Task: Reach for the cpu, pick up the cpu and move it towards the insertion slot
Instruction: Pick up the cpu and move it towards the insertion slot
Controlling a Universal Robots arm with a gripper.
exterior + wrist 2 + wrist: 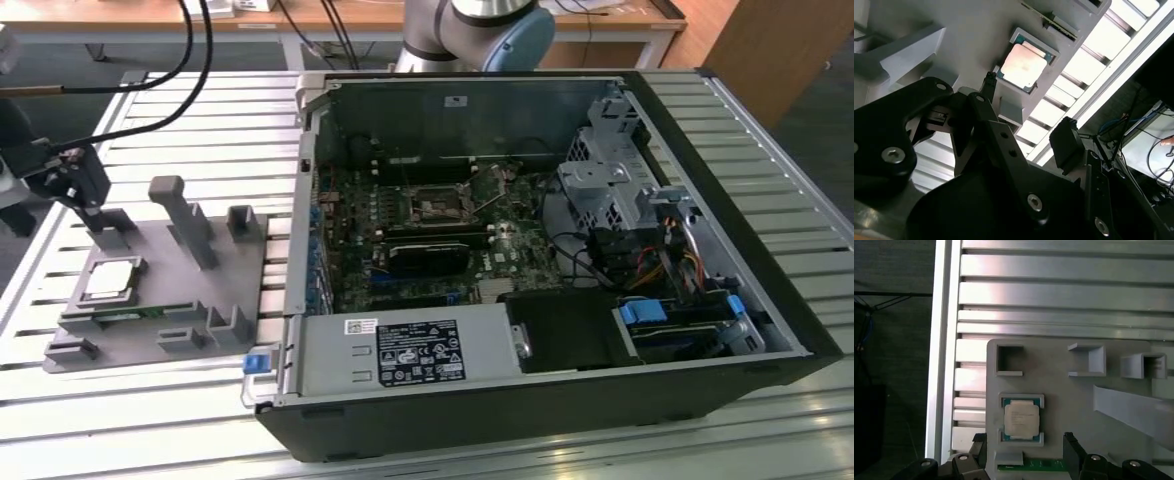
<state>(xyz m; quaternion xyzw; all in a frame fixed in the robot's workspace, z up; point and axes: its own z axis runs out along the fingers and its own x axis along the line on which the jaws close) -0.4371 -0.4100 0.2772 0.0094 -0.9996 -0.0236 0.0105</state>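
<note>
- The gripper [1024,444] is wide open and holds nothing. Its two black fingers [1070,442] are spread well apart.
- The cpu [1021,421] lies just below the gripper and does not touch it. In the first wrist view it sits in line with the gap between the fingers. It is a flat square chip with a silver top and a green border.
- The cpu rests in a square recess of the grey fixture [1064,405], under the gripper.
- A thin green memory stick [1029,467] lies on the fixture just beside the cpu, close under the gripper.
- The fixture stands on a slatted metal table [200,110].
- In the exterior view, the gripper [70,185] hovers over the fixture [174,290] and the cpu [110,279].
- The insertion slot [437,208] is well apart from the gripper, toward the exterior view's right. It sits on the green board inside an open computer case [747,250].
</note>
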